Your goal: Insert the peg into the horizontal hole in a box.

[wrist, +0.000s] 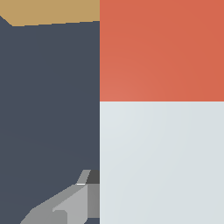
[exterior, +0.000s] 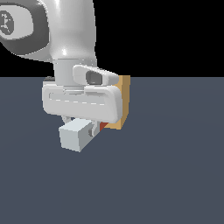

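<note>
My gripper (exterior: 81, 126) is shut on the peg (exterior: 75, 134) and holds it level, just above the surface. The peg's pale grey-white part points toward the exterior camera. Its red-orange end (exterior: 103, 127) points at the tan box (exterior: 125, 100) and is close to or touching the box's face. My hand hides most of the box, and the hole is hidden. In the wrist view the peg (wrist: 162, 162) fills one side, pale part and red end. One finger (wrist: 70, 205) shows beside it, and a strip of the box (wrist: 52, 11) shows at the edge.
A flat dark blue-grey surface (exterior: 175, 175) carries the box. My white arm (exterior: 70, 35) rises above the hand and blocks the exterior view of the box's face.
</note>
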Robot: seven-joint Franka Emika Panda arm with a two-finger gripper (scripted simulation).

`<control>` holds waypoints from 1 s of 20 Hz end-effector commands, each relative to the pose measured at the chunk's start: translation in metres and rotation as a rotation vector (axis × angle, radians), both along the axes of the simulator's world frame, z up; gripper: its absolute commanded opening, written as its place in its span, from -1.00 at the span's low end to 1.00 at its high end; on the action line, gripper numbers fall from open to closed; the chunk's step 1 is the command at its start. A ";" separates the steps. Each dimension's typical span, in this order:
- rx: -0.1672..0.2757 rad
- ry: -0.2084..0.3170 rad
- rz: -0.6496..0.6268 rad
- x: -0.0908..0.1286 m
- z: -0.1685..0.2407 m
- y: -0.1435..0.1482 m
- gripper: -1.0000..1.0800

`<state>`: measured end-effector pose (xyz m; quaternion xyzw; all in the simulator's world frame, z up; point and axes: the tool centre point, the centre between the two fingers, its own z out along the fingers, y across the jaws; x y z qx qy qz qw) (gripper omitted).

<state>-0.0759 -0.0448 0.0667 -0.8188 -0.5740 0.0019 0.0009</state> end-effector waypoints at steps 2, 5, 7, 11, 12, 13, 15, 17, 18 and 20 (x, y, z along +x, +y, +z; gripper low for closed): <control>0.000 -0.004 0.039 -0.001 0.006 -0.001 -1.00; 0.000 -0.004 0.054 -0.002 0.007 -0.001 -1.00; 0.000 -0.004 0.057 -0.002 0.007 -0.001 -1.00; 0.001 0.000 0.056 -0.004 0.005 -0.001 -1.00; 0.001 0.000 0.057 -0.004 0.006 -0.001 -1.00; 0.001 -0.002 0.059 -0.003 0.007 -0.001 -1.00; 0.001 -0.007 0.065 -0.001 0.010 -0.002 -1.00; 0.001 -0.007 0.066 -0.001 0.010 -0.002 -1.00; 0.001 -0.007 0.066 -0.001 0.010 -0.002 -1.00; 0.001 -0.003 0.065 -0.003 0.008 -0.002 -1.00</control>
